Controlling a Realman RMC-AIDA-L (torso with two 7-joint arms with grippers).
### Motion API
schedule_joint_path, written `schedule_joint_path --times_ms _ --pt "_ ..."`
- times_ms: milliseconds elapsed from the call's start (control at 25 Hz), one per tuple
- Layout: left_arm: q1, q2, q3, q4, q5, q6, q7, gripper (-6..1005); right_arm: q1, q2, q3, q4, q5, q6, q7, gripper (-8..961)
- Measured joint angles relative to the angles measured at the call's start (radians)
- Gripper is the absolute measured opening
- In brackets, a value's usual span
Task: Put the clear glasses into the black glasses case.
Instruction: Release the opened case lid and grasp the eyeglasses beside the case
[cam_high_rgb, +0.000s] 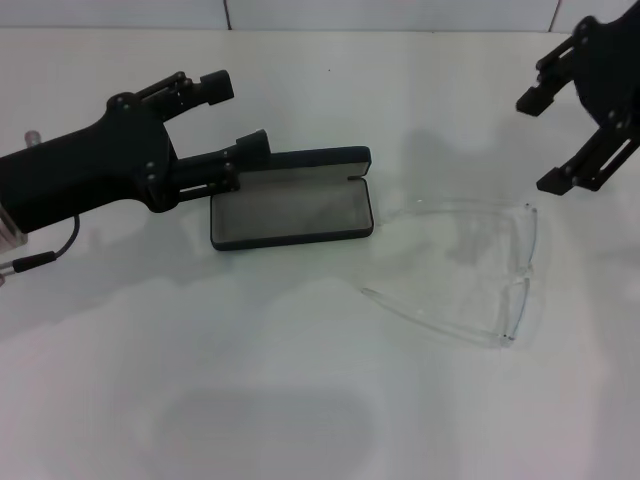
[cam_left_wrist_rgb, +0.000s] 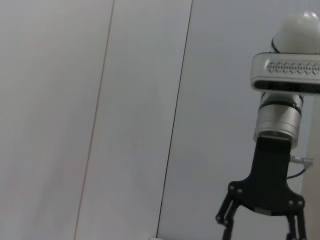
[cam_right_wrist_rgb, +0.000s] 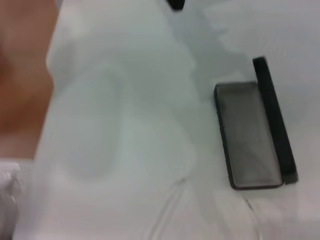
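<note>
Black glasses case (cam_high_rgb: 292, 205) lies open on the white table (cam_high_rgb: 300, 380), grey-lined tray facing up, lid standing up along the tray's far edge. It's the landmark for everything else.

Clear glasses (cam_high_rgb: 480, 275) lie on the table to the robot's right of the case, near it but not touching. Arms are unfolded and point back toward the case; the front w/ the lenses is on the side away from it. One arm tip ends just off the case's near right corner. Nothing is inside the case.

Left gripper (cam_high_rgb: 232, 117) is at the case's left end, reaching in from the left w/ its body about level. Fingers are spread apart; the nearer fingertip (cam_high_rgb: 252, 143) sits over the case's far left corner by the lid, the other one is further back beyond the case. Can't tell if the near tip touches the lid. It holds nothing.

Right gripper (cam_high_rgb: 545, 140) hangs well to the right of the case, up beyond the glasses' front and above the table. Fingers are apart, nothing between them, not touching the glasses.

Right wrist view: the case (cam_right_wrist_rgb: 252, 135) open w/ tray up, and faint glasses arms (cam_right_wrist_rgb: 167, 210) on the table beside it. Left wrist view: only a grey panelled wall (cam_left_wrist_rgb: 100, 120) and the right gripper's (cam_left_wrist_rgb: 265, 220) upper part farther off.
</note>
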Motion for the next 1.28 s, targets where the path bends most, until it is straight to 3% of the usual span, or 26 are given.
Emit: schedule_joint_path --times_ms 400,480,760,1040,1280 --pt "-0.001 0.000 0.005 -0.024 0.003 -0.003 0.060 889 0.021 0.118 -0.188 -0.037 -0.249 0.034 -0.189 841" --pt "-0.002 0.000 0.004 -0.025 0.004 -0.004 0.066 888 0.022 0.132 -0.211 -0.033 -0.270 0.036 -0.221 840" --pt "-0.008 0.002 -0.001 -0.027 0.016 -0.020 0.078 886 0.026 0.140 -0.307 0.068 -0.279 0.106 -0.283 836" --pt "-0.003 0.000 -0.003 -0.027 0.025 -0.033 0.090 884 -0.019 0.143 -0.439 0.124 -0.274 0.210 -0.323 831" --pt "-0.008 -0.001 -0.003 -0.027 0.026 -0.033 0.090 883 -0.041 0.146 -0.488 0.190 -0.270 0.292 -0.366 827"
